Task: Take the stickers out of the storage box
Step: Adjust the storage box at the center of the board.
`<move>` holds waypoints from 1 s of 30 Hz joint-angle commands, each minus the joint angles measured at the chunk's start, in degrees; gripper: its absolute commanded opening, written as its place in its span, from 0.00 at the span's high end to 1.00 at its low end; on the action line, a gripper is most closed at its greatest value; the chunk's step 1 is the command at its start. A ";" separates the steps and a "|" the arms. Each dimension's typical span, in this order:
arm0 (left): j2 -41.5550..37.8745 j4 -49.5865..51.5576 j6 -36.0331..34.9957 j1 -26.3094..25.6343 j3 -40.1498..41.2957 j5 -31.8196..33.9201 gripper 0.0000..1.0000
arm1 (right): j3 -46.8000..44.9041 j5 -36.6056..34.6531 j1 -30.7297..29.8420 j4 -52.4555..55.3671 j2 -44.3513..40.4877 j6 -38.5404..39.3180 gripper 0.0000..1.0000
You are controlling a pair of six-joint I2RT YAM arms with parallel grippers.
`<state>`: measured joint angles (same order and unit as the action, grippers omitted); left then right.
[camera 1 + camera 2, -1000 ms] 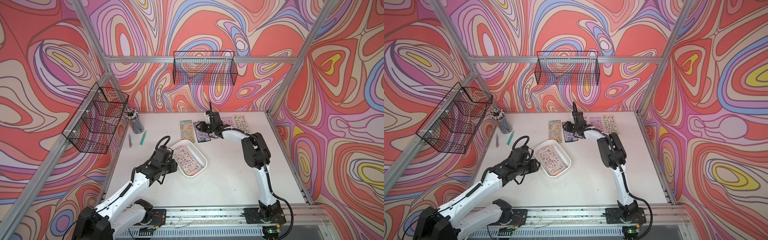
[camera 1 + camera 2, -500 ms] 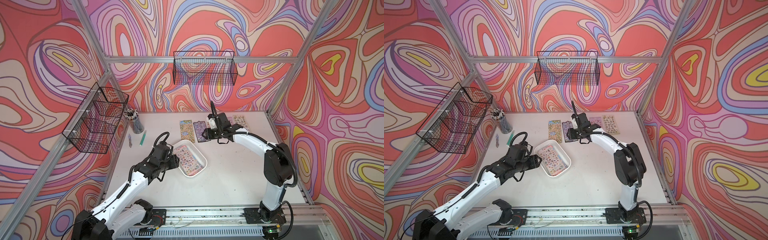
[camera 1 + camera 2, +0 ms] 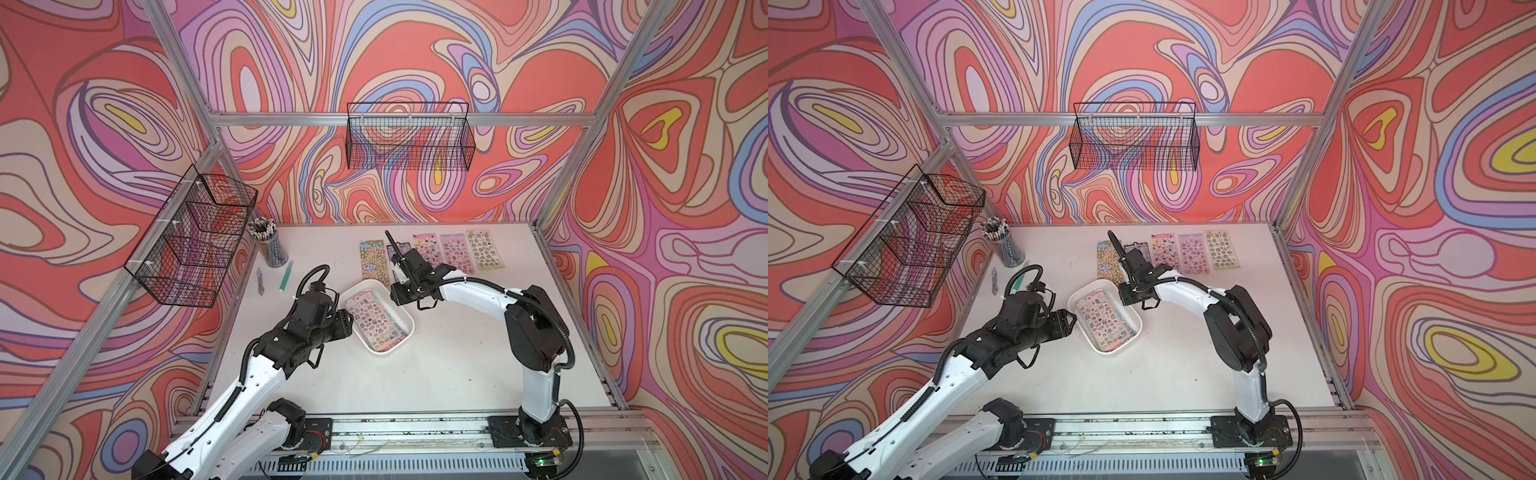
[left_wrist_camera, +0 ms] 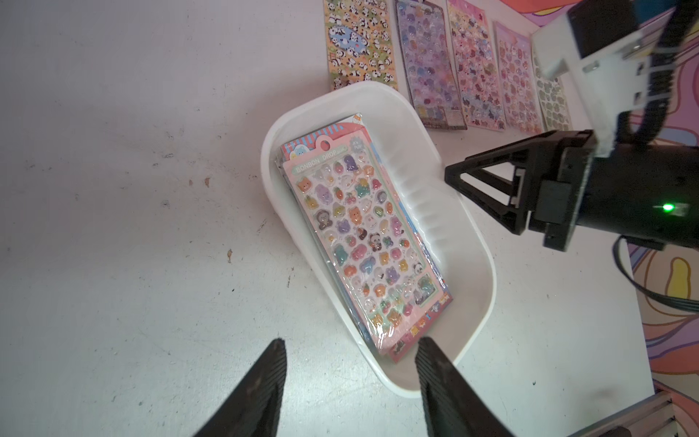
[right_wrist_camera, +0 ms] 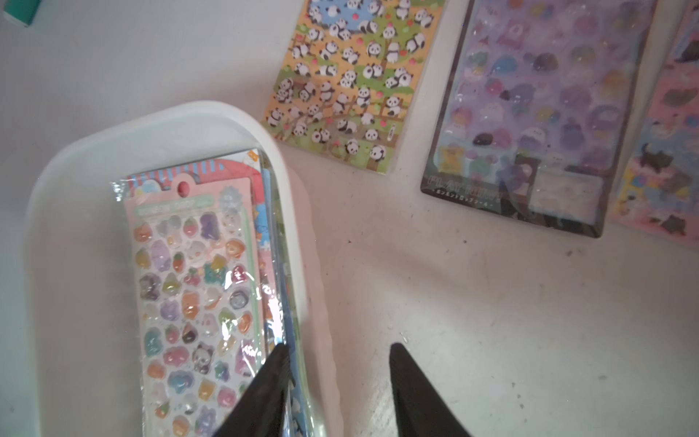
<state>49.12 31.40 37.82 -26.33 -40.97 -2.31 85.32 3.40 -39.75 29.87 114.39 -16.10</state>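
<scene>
At the middle of the worktop (image 3: 457, 353), a shallow white plastic storage box (image 3: 406, 323) with rounded corners, long axis from 11 to 5 o'clock. Inside, a stack of glossy wrapped stickers (image 3: 374, 318), same axis, top sheet pink, hang-hole end toward 11. At 12 o'clock of the box, a row of five flat sheets (image 3: 455, 251), long axes 12 to 6, panda sheet (image 3: 372, 259) at its 9 o'clock end. Left hand (image 4: 350, 346) at the box's 8 o'clock, black ribbed fingers well parted, empty. Right hand (image 5: 337, 349) at the box's 1 o'clock, parted astride the long wall, gripping nothing; a second ago out over the purple sheet (image 5: 529, 106) in the row, now back at the box. Box and left hand much as before
</scene>
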 commanded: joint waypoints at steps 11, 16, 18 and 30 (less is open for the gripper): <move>-0.99 2.13 0.21 -0.22 1.40 1.34 0.43 | 0.62 -0.40 -0.95 0.34 1.63 -2.48 0.85; 0.23 1.32 0.06 -0.21 0.81 0.79 0.43 | -3.40 3.21 -0.87 -2.41 -1.18 -4.28 0.93; 0.49 1.43 -0.16 -0.21 0.50 0.73 0.43 | -5.87 4.92 -0.44 -4.35 -2.86 -5.42 0.95; -0.25 2.74 -0.30 -0.28 -1.83 1.03 0.44 | -26.32 25.77 8.72 -26.98 -16.18 -15.19 1.00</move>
<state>49.56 32.80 37.74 -26.33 -40.82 -1.87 61.34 20.25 -32.12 13.23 101.19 -26.98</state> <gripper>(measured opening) 0.561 0.061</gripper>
